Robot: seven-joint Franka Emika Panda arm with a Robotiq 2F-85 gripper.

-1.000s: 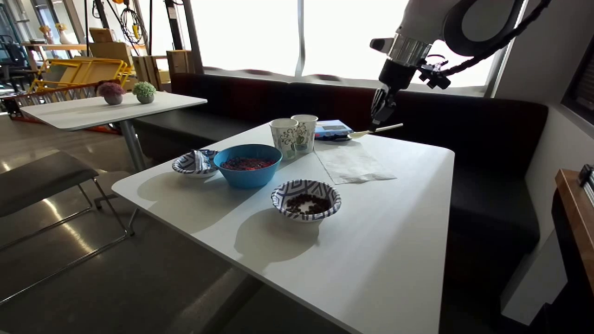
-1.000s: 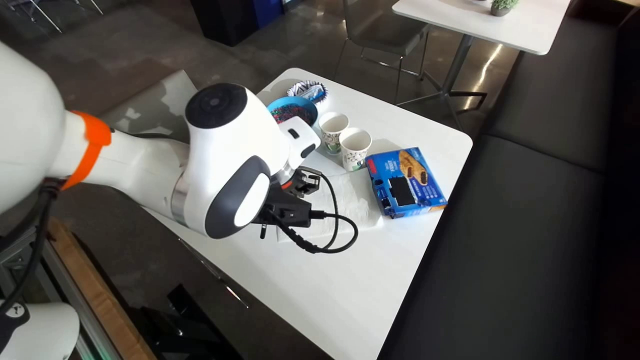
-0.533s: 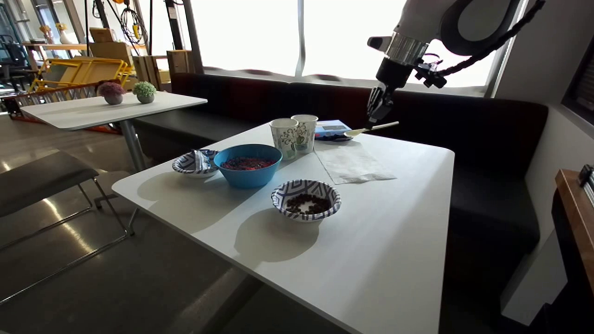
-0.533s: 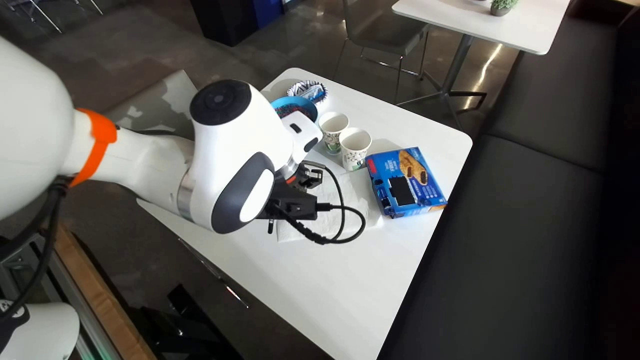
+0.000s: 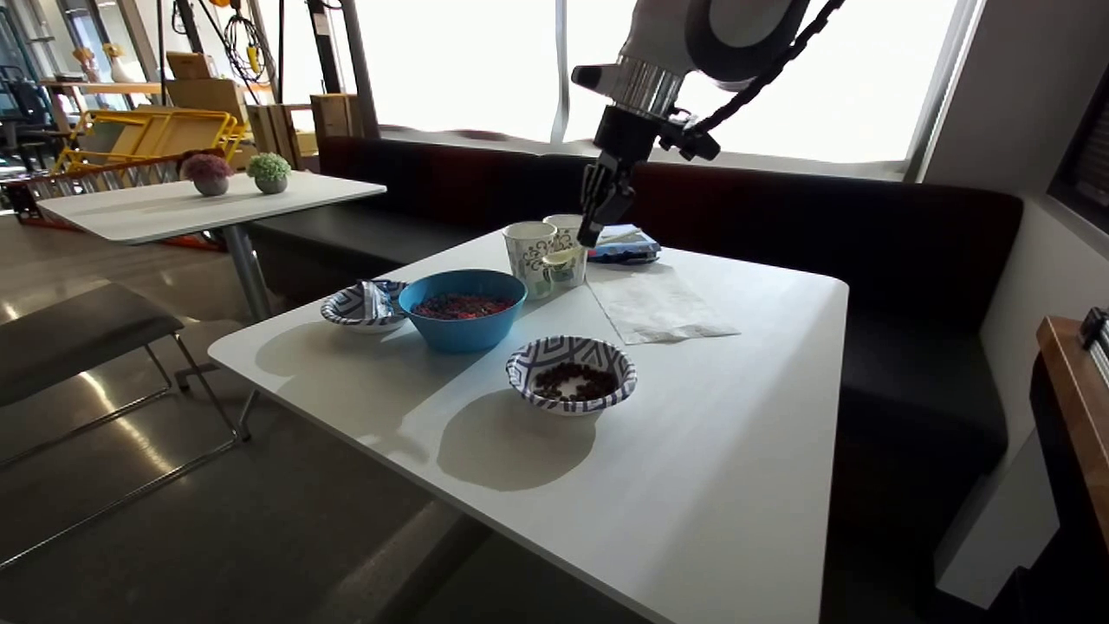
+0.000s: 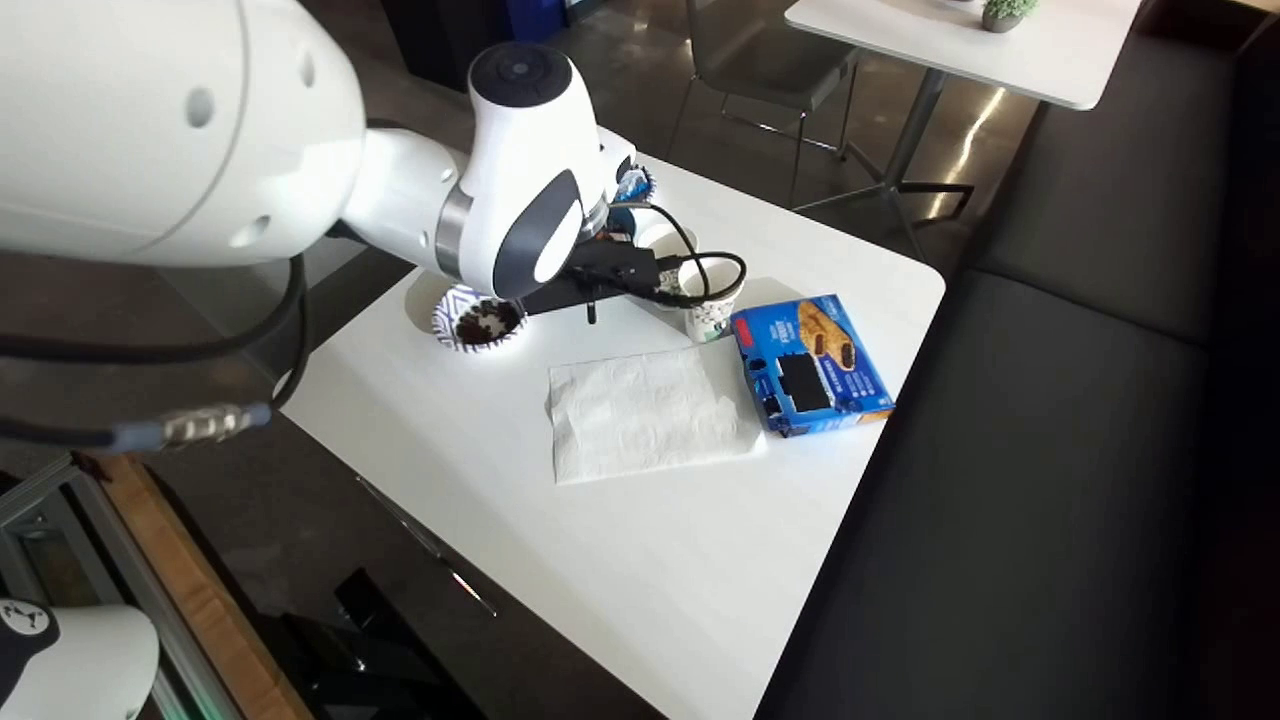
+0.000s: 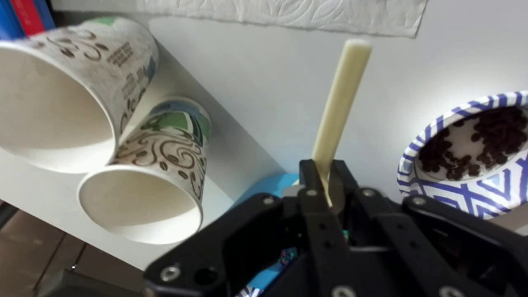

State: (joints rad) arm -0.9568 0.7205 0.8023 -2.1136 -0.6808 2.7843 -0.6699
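Over the white table, up in the air, is the pale spoon; your gripper is pinching it by the handle, pressing from both sides; the end of the handle pokes out past the tips, and in an exterior view the scoop shows in front of 2 paper cups; you cannot tell from there if it touches them, or if it carries anything.

The spoon should feel very light and quite stiff; it may be wood or plastic, and you cannot tell which; a firm squeeze is not likely to break it; the handle looks thin and smooth, so a bump on the scoop could make it twist or slide in your grip; the best place to hold it is on the flat sides of the handle, with the pads square on it, and not on the round scoop.

Mind the things close by; the cups look thin, and a soft knock may tip or dent them; in the wrist view the blue bowl shows partly behind your gripper, and the patterned bowl with dark bits sits off to the side.
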